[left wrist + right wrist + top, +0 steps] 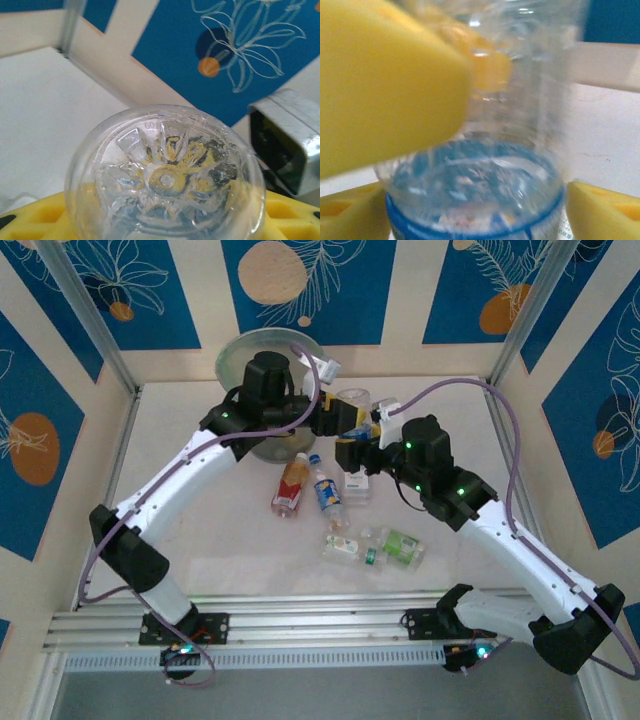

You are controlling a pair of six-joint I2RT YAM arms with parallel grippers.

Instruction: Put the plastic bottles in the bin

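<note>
Judged a handover, aloft near the tabletop's rear edge. One bottle sits between the left gripper fingers, base toward that wrist, and between the wide-set right gripper fingers. Cannot tell which one grips. The bin lies just left; left arm nearer.

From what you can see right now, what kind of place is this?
Probably a robot test cell, not a home: aluminium frame posts, blue flower-printed wall panels, and a white table with plastic bottles lying on it.
</note>
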